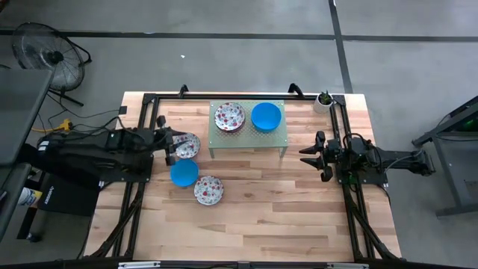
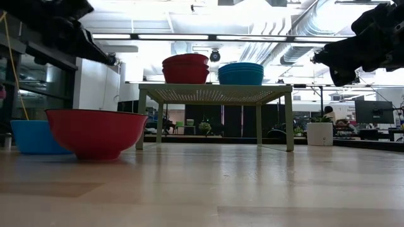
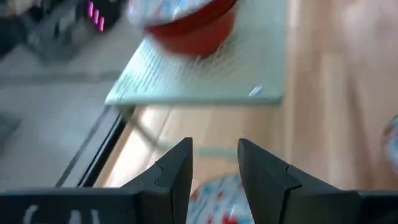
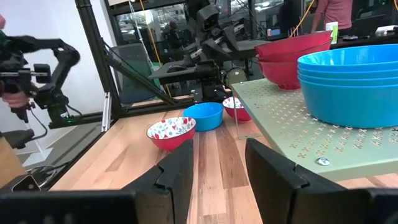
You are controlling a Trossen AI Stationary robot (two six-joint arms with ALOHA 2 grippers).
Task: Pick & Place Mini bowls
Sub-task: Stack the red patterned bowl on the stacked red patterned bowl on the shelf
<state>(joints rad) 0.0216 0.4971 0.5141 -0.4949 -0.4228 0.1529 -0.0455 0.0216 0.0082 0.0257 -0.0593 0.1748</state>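
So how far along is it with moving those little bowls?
Partly. Two stacks sit on the green stand: floral bowls and blue bowls. The left gripper hovers open-jawed over a floral bowl, holding nothing. A blue bowl and another floral one remain on the table. The right gripper waits beside the stand.

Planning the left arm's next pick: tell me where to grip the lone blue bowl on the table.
Grip the blue bowl by its rim from above, one finger inside, one outside. It sits upright and open. Take its outer edge: floral bowls crowd two sides. The left gripper, open, hangs nearby.
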